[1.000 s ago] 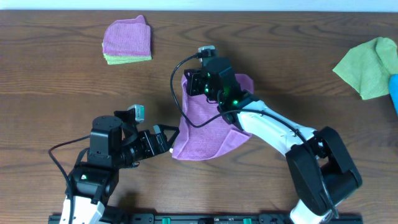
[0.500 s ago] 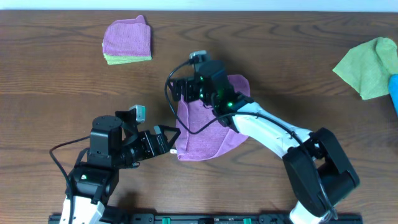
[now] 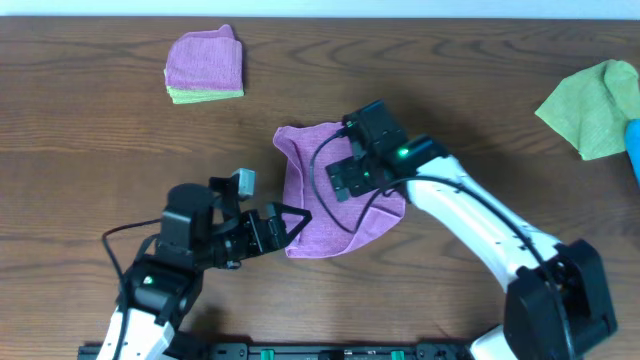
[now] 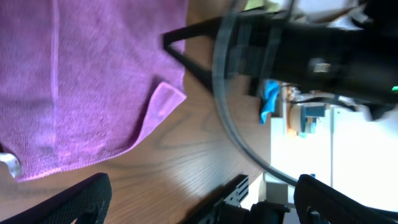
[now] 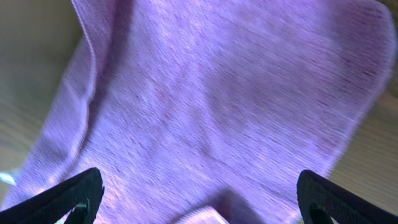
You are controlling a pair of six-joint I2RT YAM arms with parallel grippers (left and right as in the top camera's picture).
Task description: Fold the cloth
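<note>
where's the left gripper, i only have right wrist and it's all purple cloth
Observer: The left gripper is open, by the purple cloth's lower left edge.
Operator: any corner flipped over
Observer: Yes, the left wrist view shows a small corner folded back along one edge.
Operator: anything else around
Observer: A folded purple and green stack sits at the far left, and a loose green cloth lies at the right edge.
</note>
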